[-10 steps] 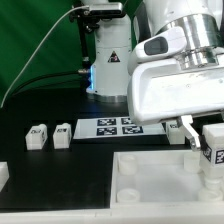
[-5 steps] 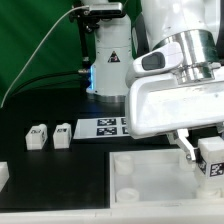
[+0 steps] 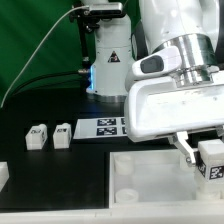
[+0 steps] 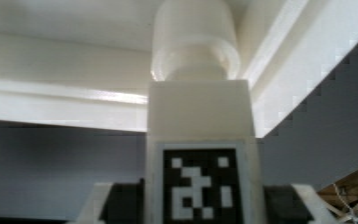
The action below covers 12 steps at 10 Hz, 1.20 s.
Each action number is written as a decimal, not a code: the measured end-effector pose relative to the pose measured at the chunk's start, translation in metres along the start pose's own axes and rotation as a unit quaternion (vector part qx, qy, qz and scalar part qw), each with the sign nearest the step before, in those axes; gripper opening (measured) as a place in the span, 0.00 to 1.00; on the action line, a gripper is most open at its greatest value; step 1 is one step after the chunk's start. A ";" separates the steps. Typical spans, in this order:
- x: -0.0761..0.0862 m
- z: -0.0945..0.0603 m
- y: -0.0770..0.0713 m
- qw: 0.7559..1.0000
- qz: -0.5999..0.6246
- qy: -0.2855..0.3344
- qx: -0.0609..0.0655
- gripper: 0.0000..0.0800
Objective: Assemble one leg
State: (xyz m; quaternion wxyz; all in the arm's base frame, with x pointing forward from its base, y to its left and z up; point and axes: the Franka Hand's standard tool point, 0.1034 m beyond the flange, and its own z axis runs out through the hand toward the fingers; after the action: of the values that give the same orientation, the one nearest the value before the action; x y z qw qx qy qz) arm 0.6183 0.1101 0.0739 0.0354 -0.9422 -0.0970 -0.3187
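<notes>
My gripper (image 3: pixel 205 157) is shut on a leg (image 3: pixel 212 160), a small white block with a black-and-white tag, and holds it above the right part of the large white square panel (image 3: pixel 150 180). In the wrist view the leg (image 4: pixel 201 140) fills the middle, tag toward the camera, its round peg end pointing away over the panel (image 4: pixel 51 70). The dark fingers (image 4: pixel 130 205) sit against both its sides. Two more legs (image 3: pixel 38 135) (image 3: pixel 62 133) lie on the black table at the exterior view's left.
The marker board (image 3: pixel 108 127) lies flat behind the panel. A white stand with a glowing blue light (image 3: pixel 108 60) is at the back. A small white part (image 3: pixel 3 174) shows at the exterior view's left edge. A green cloth hangs behind.
The gripper with the leg has come down slightly and tilted, shifting a little toward the exterior view's left. The two legs on the table have not moved.
</notes>
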 end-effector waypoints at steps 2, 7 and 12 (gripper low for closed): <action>0.000 0.000 0.000 1.000 0.000 0.000 0.000 0.36; 0.000 0.000 0.000 1.000 0.000 0.000 0.000 0.74; -0.011 0.005 -0.002 0.999 0.001 -0.036 0.006 0.81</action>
State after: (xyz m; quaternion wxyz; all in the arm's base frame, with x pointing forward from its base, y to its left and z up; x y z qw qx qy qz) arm 0.6122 0.1106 0.0630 0.0377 -0.9528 -0.0995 -0.2843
